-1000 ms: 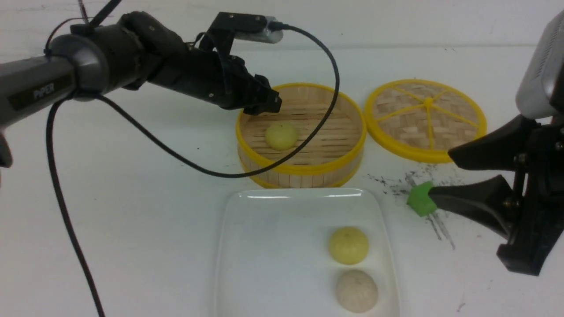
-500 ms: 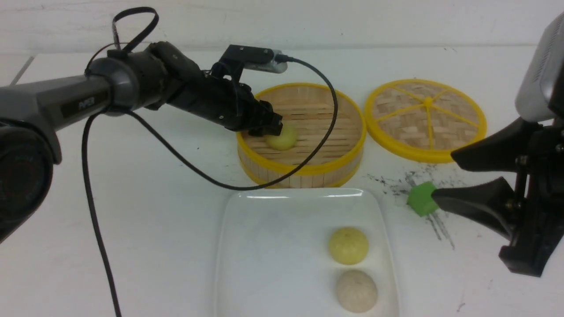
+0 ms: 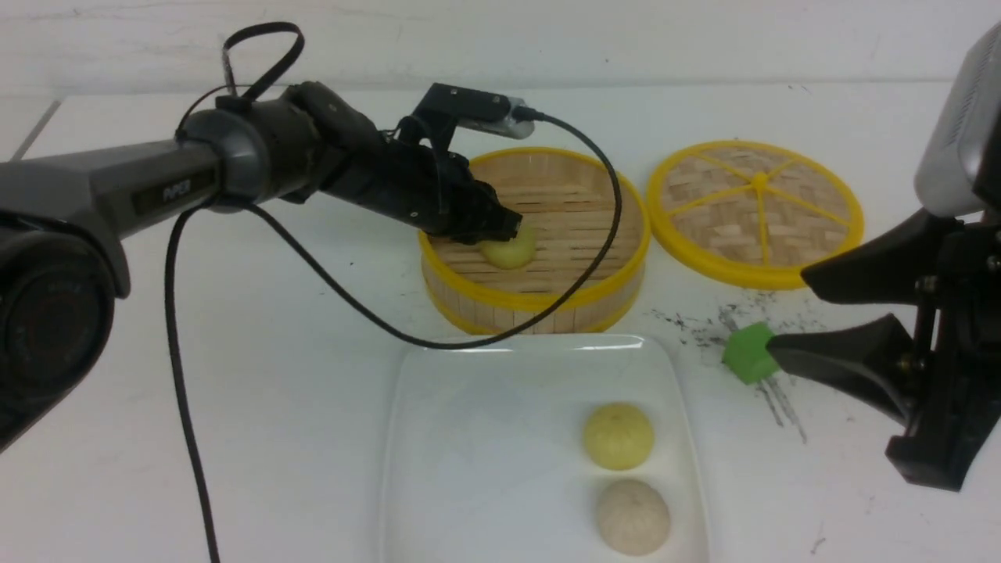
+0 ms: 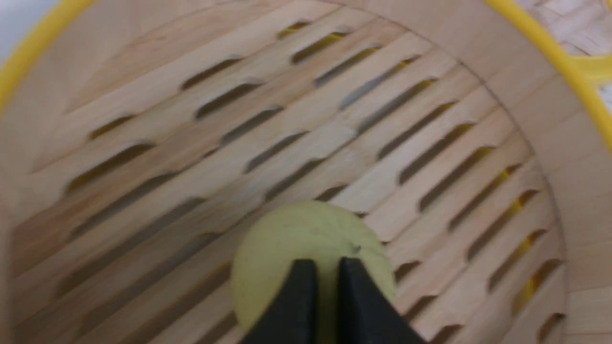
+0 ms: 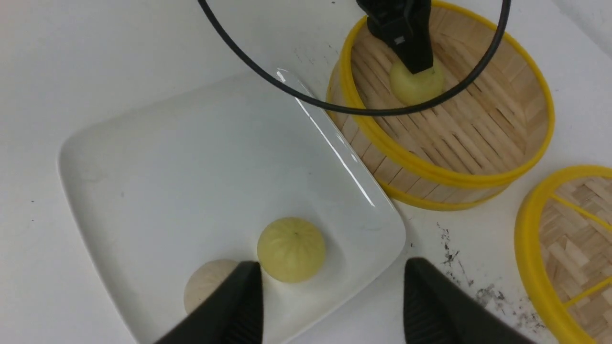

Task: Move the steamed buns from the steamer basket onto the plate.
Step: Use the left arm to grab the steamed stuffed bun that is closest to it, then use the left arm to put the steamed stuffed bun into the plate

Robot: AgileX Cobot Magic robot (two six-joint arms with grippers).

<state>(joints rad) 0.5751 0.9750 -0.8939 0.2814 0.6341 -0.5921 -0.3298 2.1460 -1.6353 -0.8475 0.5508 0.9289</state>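
Left gripper (image 3: 504,229) is down inside the basket (image 3: 539,300), tips at the top of the basket bun (image 3: 514,253). That bun sits on the slat floor, on the basket's left half. In the left wrist view the jaws are nearly together, with only a slit between them that is far narrower than the bun. So they are closed on a pinch of its top, not around it. Right gripper (image 3: 786,309) hangs spread wide, off to the right of the plate (image 3: 469,438). Its lower finger overlaps the green cube (image 3: 747,353) in the front view, and I can't tell if they touch. The plate lies just in front of the basket, edges close. On the plate's right side sit the yellow bun (image 3: 618,435) and, on its camera side, the beige bun (image 3: 633,516), nearly touching each other. The left arm's cable (image 3: 375,317) sags in a loop across the basket's rim and near wall, reaching the plate's far edge in the front view. The lid (image 3: 755,211) lies flat just right of the basket, not touching it. Black scuffs (image 3: 704,328) mark the table (image 3: 274,407) between the lid and the cube.
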